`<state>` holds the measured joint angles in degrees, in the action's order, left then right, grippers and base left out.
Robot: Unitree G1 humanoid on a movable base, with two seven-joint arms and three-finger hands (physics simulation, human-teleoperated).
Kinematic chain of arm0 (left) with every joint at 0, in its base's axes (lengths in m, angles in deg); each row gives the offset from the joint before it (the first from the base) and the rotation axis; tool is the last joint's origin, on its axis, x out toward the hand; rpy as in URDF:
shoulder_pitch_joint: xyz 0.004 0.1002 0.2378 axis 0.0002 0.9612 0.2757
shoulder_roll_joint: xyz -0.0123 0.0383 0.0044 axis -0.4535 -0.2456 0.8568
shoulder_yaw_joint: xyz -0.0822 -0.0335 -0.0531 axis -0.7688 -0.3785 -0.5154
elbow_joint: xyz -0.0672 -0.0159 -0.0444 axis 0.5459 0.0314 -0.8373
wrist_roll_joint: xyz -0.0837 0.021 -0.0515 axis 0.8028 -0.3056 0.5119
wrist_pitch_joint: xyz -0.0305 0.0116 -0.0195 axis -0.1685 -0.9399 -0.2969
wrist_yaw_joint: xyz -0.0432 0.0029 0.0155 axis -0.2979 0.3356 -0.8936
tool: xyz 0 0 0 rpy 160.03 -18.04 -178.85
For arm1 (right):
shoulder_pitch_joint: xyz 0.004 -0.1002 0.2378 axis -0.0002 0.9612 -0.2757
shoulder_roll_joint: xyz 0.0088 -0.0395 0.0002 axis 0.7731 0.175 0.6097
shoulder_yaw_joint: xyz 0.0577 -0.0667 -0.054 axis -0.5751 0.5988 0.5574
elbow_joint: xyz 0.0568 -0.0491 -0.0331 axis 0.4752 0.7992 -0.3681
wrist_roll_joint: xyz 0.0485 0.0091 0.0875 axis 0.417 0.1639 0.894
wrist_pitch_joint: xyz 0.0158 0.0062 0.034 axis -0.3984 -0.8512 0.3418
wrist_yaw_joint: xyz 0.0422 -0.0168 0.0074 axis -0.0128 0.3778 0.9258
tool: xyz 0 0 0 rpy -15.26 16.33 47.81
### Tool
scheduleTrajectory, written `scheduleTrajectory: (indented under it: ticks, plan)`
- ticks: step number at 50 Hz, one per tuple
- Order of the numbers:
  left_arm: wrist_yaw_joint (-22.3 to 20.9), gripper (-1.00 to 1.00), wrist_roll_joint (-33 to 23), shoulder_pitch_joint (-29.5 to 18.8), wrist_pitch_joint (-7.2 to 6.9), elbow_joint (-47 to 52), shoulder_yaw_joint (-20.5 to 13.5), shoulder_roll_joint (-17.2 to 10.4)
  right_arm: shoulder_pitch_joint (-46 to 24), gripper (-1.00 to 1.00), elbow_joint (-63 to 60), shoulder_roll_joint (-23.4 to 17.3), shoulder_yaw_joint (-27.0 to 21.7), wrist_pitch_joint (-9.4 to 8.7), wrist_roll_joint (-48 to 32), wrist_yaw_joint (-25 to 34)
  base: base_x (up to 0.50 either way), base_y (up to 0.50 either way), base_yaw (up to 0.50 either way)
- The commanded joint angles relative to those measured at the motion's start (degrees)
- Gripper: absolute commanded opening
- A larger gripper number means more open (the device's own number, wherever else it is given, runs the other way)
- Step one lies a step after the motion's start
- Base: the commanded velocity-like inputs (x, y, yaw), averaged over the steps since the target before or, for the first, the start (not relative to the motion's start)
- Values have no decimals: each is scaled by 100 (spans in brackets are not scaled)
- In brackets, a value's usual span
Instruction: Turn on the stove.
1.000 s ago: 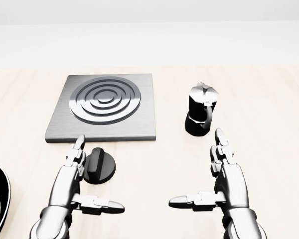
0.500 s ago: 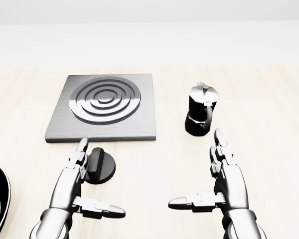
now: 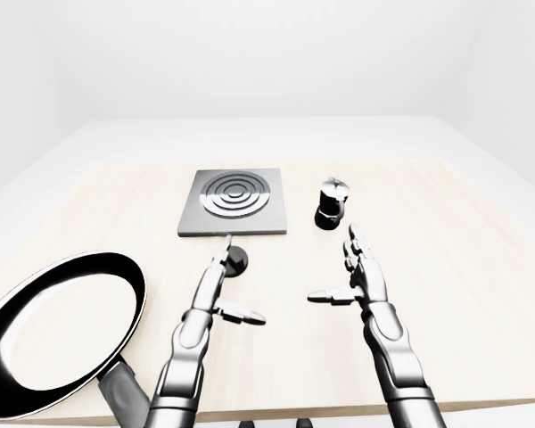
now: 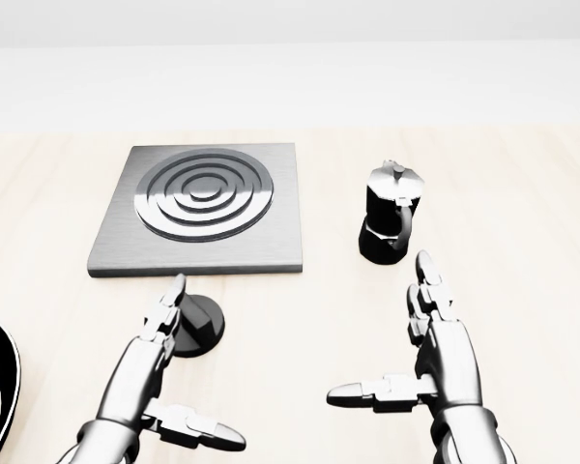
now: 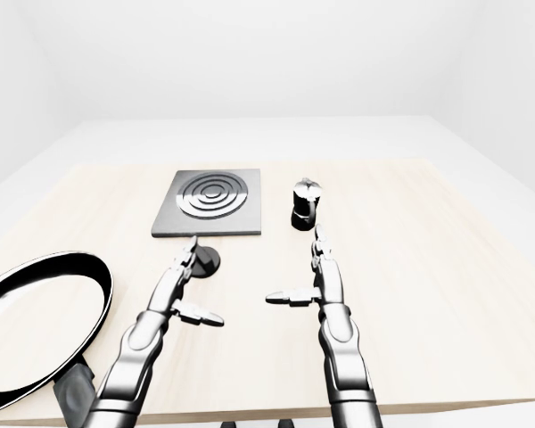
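Observation:
The stove is a square grey plate [image 4: 201, 209] with ring burner, lying flat on the pale wooden table [image 4: 522, 222]. Its round black knob [image 4: 201, 327] sits on the table just below the plate's lower edge. My left hand [image 4: 191, 372] is open; its straight fingers [image 4: 164, 324] lie over the knob's left part, and the thumb sticks out to the right below the knob. The fingers do not close round the knob. My right hand [image 4: 382, 333] is open and empty, hovering below the moka pot, thumb pointing left.
A black moka pot [image 4: 389, 224] stands to the right of the stove plate, just above my right fingertips. A large black frying pan [image 3: 62, 330] lies at the table's lower left, near my left arm. The table's near edge [image 3: 294, 415] runs under my forearms.
My left hand has moved right and down the view, so its fingers now cover the knob's left part instead of standing beside it. The right hand has not moved.

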<state>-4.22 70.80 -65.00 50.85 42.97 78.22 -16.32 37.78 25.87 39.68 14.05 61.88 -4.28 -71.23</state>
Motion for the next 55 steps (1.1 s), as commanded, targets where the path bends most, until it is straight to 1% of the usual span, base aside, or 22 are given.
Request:
scheduleTrajectory:
  ticks: [1, 4, 9, 13, 15, 17, 18, 23, 24, 29, 30, 31, 33, 34, 35, 38, 39, 42, 45, 47, 49, 55]
  plan:
    - [-346, 100, -108, 241, 142, 368, 161, 12, -22, 100, 32, -5, -8, -2, 14, -7, 0, 0, 0]
    - [-410, 100, -147, 301, 244, 421, 203, 23, -21, 100, 24, -4, -4, -12, 10, -8, 0, 0, 0]
    - [-528, 100, -121, 374, 252, 561, 220, 31, -4, 100, 13, 0, 6, -3, 0, -5, 0, 0, 0]
    - [-634, 100, -110, 440, 363, 644, 279, 31, 0, 100, -2, -2, 9, -12, -6, 2, 0, 0, 0]
    - [-650, 100, -103, 452, 359, 679, 284, 37, 1, 100, 9, -1, 9, -1, -8, 3, 0, 0, 0]
    - [-682, 100, -85, 470, 409, 705, 294, 37, -1, 100, 26, -2, 8, 13, -11, 9, 0, 0, 0]
    - [-679, 100, -82, 460, 444, 682, 287, 36, 9, 100, -27, -2, 12, -29, -12, 8, 0, 0, 0]
    - [-726, 100, -32, 502, 469, 833, 304, 48, -8, 100, 54, -3, 4, 35, -15, 16, 0, 0, 0]
    - [-732, 100, 3, 485, 512, 823, 293, 50, -9, 100, 51, -3, 6, 30, -16, 15, 0, 0, 0]
    - [-745, 100, 156, 499, 558, 990, 271, 74, -8, 100, 82, -1, 7, 65, -20, 14, 0, 0, 0]
    - [-732, 100, 179, 488, 551, 1009, 263, 76, -4, 100, 64, -1, 9, 49, -20, 13, 0, 0, 0]
    - [-705, 100, 221, 471, 598, 1014, 245, 83, -8, 100, 78, -1, 9, 59, -20, 13, 0, 0, 0]
    - [-684, 100, 274, 453, 564, 1077, 224, 83, -5, 100, 69, 0, 9, 51, -18, 13, 0, 0, 0]
    - [-660, 100, 296, 435, 603, 1067, 211, 84, 6, 100, 25, 0, 13, 19, -19, 12, 0, 0, 0]
    - [-611, 100, 338, 427, 651, 1100, 191, 99, 3, 100, 59, 1, 12, 52, -21, 13, 0, 0, 0]
    - [-484, 100, 482, 362, 617, 1231, 117, 124, 4, 100, 52, 2, 15, 49, -24, 10, 0, 0, 0]
    - [-431, 100, 545, 333, 668, 1258, 83, 130, 6, 100, 35, 2, 17, 34, -26, 9, 0, 0, 0]
    - [-390, 100, 617, 318, 558, 1369, 71, 114, 19, 100, 6, 4, 18, 19, -27, 10, 0, 0, 0]
    - [-354, 100, 618, 320, 661, 1274, 75, 103, 20, 100, -5, 5, 20, 7, -28, 8, 0, 0, 0]
    - [-348, 100, 610, 327, 657, 1269, 87, 98, 28, 100, -30, 6, 23, -11, -30, 8, 0, 0, 0]
    - [-290, 100, 578, 287, 714, 1166, 65, 93, 15, 100, 28, 6, 19, 36, -31, 8, 0, 0, 0]
    - [-124, 100, 621, 157, 721, 999, -61, 93, 25, 100, -19, 5, 19, 0, -25, 9, 0, 0, 0]
